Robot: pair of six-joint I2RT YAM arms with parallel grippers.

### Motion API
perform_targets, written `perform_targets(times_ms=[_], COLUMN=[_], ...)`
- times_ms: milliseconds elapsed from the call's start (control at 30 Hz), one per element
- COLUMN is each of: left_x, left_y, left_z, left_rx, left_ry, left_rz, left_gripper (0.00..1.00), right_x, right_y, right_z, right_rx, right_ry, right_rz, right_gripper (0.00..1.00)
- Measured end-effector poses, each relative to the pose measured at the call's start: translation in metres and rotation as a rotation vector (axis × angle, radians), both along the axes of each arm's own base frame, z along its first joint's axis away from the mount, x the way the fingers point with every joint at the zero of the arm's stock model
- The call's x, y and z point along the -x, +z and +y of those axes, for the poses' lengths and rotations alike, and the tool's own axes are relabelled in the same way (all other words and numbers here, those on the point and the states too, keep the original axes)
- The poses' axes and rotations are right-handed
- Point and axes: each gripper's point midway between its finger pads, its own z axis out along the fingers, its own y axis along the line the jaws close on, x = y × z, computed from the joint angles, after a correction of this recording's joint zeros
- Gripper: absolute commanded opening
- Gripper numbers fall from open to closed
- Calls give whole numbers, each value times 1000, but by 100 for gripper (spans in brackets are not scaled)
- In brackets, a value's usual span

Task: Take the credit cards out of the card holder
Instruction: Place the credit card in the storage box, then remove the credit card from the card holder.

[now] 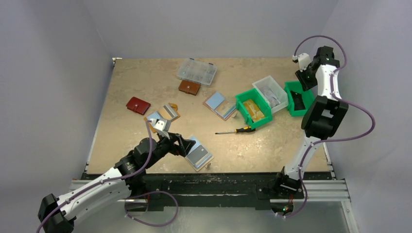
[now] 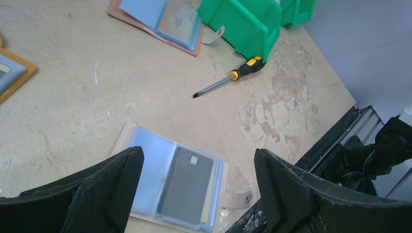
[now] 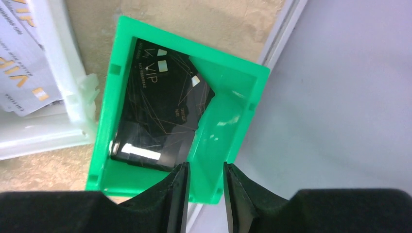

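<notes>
The tan card holder (image 1: 198, 154) lies open near the table's front edge, with pale blue sleeves and its snap tab pointing right. In the left wrist view the holder (image 2: 145, 170) has a grey VIP card (image 2: 187, 187) in its top sleeve and more card edges behind it. My left gripper (image 1: 187, 144) is open and empty well above the holder's back-left end, its jaws (image 2: 198, 158) wide. My right gripper (image 1: 302, 80) hangs over the far-right green bin (image 3: 218, 145), jaws (image 3: 205, 170) a little apart with nothing between them. Black cards (image 3: 160, 111) lie in that bin.
A second green bin (image 1: 252, 110) and a white bin (image 1: 271, 93) with white cards stand beside it. A screwdriver (image 1: 236, 130) lies mid-table. Another open holder (image 1: 219, 106), an orange-edged one (image 1: 163, 116), a red wallet (image 1: 138, 105), a brown wallet (image 1: 189, 87) and a clear box (image 1: 197, 71) lie farther back.
</notes>
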Motion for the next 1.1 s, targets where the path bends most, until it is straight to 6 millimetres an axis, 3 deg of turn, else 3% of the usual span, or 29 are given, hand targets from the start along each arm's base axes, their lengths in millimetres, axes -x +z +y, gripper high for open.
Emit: perform_targets(times_ms=[167,267,400,500,600,633,800,1000,1100], left_x=[-1,-2,-4,-3,-1,0,3,10,20], left_y=[-1,-2,-8,-19,-36,-44,-68,-77,-74], left_z=[-2,-2,-2,-4,-8,-10,-17,-27,-41], left_rx=[12,27,42,28,-13,-36,-148,-282,-364], left_ry=[6,22,48,53,40,32,6,-11,-48], left_rz=[13,31,77,124,183,212,328,381,366], left_gripper=[99,100,100,95,88,85,76,75,75], right_x=[13,27,58,87,118,130,180,221,233], right_y=[33,51,74,93,106,108,106,86,80], right_z=[23,53,110,164,218,238,313,341,349], right_rx=[-66,-161,-335,-475,-592,-633,-807,-984,-1012], right_ry=[42,108,235,369,524,584,852,943,973], right_rz=[-84,-138,-216,-289,-331,-333,-293,-201,-159], right_gripper=[40,42,48,57,87,97,99,97,95])
